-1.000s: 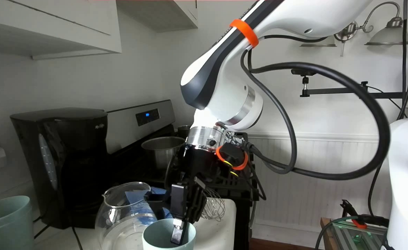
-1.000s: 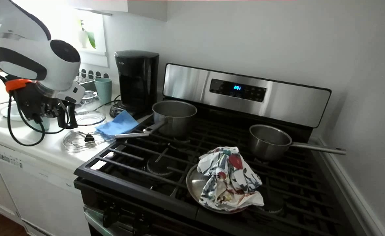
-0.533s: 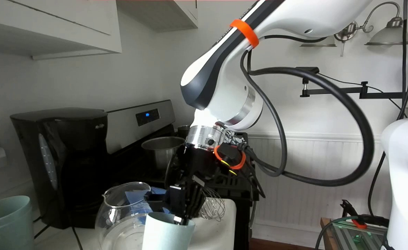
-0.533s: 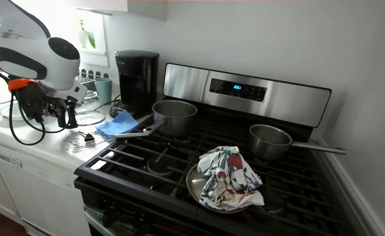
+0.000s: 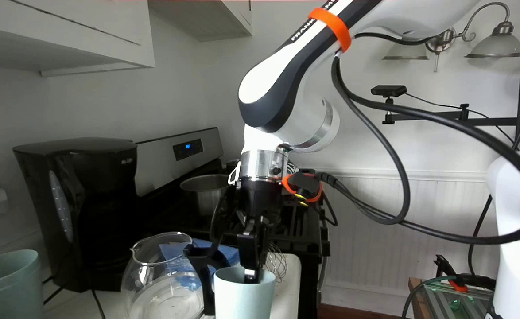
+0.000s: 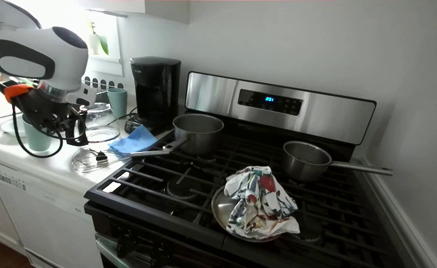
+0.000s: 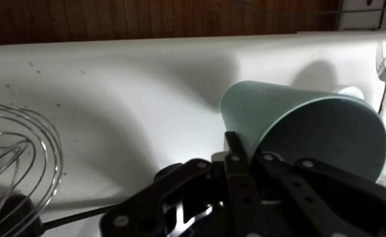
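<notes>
A pale green cup [image 5: 244, 301] pinched by its wall

The tool [image 7: 250, 153] is clamped on the cup wall at the rim, one finger inside the mouth and one outside, with only that thin wall between them. The cup is in front of the boxy, glossy black coffee maker [image 6: 155, 89] and well apart from it, toward the front edge of the white surface [image 7: 166, 125]; whether its base touches there I cannot tell. The step in hand, by my judgement, is handling the cup by this one-sided hold; the next move calls for a firm pinch, so that the cup does not swing about the fingers. It looks like matte plastic, smooth and round, tapering from a wide mouth to a narrower base.

Between the coffee maker and the cup stands a clear glass carafe [image 5: 153, 288], round-bellied, its stiff black handle near the cup and calling for some room. Just in front of the coffee maker lies a creased blue cloth [image 6: 134, 141]; farther in front is a whisk [image 6: 86, 162] of shiny looped wire. On one side of the coffee maker stands a second cup [image 6: 118, 102] of similar green and taper; on its other side, a cylindrical steel saucepan [image 6: 200, 137] sits on the stove [image 6: 211, 91].
</notes>
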Controlling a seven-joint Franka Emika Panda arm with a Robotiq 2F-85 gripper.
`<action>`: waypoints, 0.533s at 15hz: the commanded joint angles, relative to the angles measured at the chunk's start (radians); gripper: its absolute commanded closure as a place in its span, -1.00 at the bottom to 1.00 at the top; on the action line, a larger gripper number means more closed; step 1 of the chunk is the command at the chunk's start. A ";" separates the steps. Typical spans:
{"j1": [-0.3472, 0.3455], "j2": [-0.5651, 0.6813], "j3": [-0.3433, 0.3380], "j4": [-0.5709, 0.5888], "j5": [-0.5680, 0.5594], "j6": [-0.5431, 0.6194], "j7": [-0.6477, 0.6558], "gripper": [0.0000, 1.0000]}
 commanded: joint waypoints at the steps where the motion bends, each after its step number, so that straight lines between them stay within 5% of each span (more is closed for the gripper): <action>1: -0.002 -0.088 -0.016 -0.002 -0.155 -0.101 0.029 0.98; 8: -0.007 -0.180 -0.029 0.039 -0.451 -0.266 0.074 0.98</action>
